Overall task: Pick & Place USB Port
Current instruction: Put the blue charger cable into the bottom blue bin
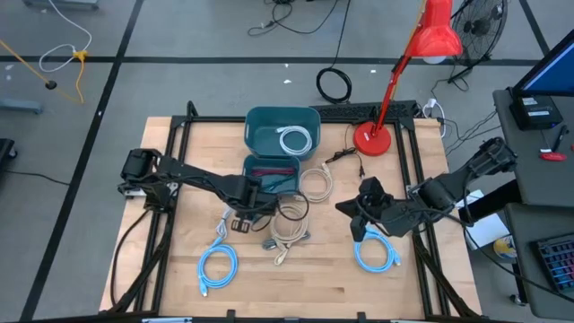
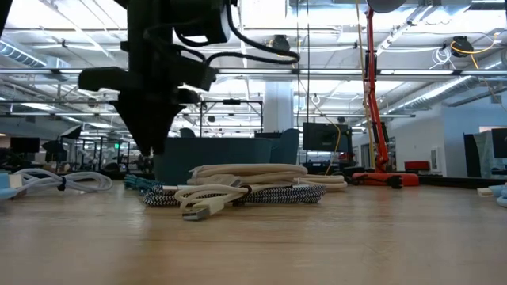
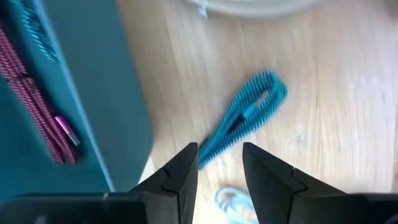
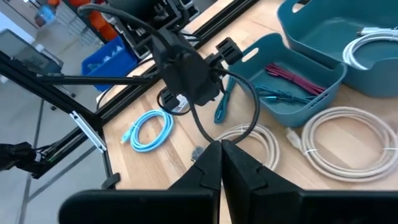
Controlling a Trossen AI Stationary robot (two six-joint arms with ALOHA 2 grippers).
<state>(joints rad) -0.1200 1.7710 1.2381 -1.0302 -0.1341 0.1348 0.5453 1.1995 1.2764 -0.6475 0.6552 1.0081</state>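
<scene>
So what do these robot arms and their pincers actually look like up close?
Both arms are dark, slim and jointed. The left arm carries a looping black cable by its wrist. Each ends in two flat, wedge-shaped dark fingers: left gripper, right gripper.

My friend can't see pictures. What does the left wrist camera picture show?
The left hand, its two dark fingers apart, hangs just above a teal braided cable folded in a loop on the wooden table. Beside it stands a teal bin with a dark red cable inside, and the edge of a white cable shows farther off.
</scene>
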